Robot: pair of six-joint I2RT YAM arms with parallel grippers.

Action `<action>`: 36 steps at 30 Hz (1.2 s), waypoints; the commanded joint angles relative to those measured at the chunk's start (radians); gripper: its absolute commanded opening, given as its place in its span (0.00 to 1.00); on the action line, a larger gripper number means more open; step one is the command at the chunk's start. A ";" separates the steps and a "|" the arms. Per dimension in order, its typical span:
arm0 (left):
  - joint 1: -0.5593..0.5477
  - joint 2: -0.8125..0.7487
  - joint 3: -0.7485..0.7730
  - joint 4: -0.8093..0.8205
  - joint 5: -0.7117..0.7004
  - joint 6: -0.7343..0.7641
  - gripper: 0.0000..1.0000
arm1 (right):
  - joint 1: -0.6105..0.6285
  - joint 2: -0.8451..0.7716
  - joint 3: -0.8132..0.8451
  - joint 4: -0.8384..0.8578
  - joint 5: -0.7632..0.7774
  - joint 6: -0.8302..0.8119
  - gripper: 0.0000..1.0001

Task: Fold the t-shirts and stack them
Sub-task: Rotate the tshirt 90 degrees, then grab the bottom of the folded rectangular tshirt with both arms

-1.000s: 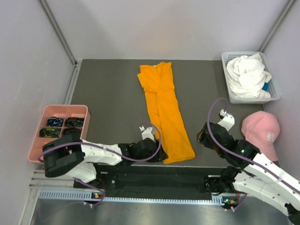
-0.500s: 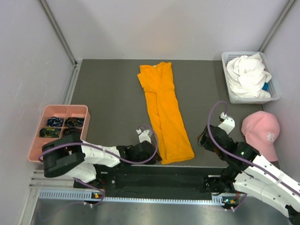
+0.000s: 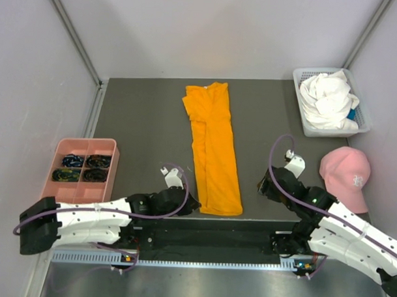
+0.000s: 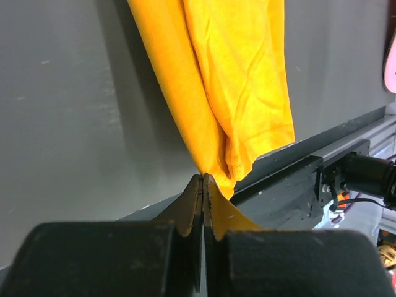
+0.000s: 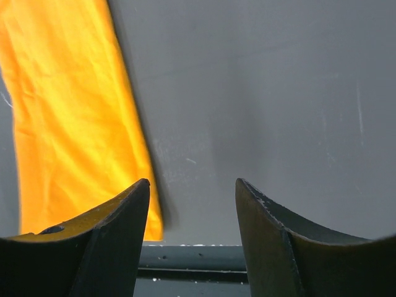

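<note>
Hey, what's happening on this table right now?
The left gripper has its jaws shut on the near left corner of the orange t-shirt, which lies folded lengthwise into a long strip mid-table. The right gripper hangs by the strip's near right side, jaws open and empty. A white t-shirt sits bunched in a basket at the far right, with a pink cap nearer.

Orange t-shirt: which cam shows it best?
Top external: the whole orange t-shirt shows, a long folded strip. Left wrist gives only its near end, corner pinched in the left pincer. Right wrist catches one side edge.
</note>
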 commanded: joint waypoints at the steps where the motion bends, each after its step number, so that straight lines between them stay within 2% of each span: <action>1: -0.005 -0.107 -0.018 -0.196 -0.065 -0.030 0.00 | -0.001 0.021 -0.039 0.082 -0.065 0.003 0.58; 9: -0.005 -0.222 -0.042 -0.302 -0.064 -0.074 0.00 | 0.002 0.064 -0.077 0.147 -0.177 -0.005 0.59; 13: -0.005 -0.223 -0.057 -0.305 -0.047 -0.079 0.00 | 0.063 0.067 -0.157 0.249 -0.276 0.029 0.60; 19: -0.005 -0.203 -0.061 -0.294 -0.033 -0.070 0.00 | 0.160 0.087 -0.218 0.383 -0.280 0.111 0.60; 36: -0.004 -0.267 -0.067 -0.353 -0.053 -0.079 0.00 | 0.262 0.284 -0.140 0.477 -0.267 0.142 0.61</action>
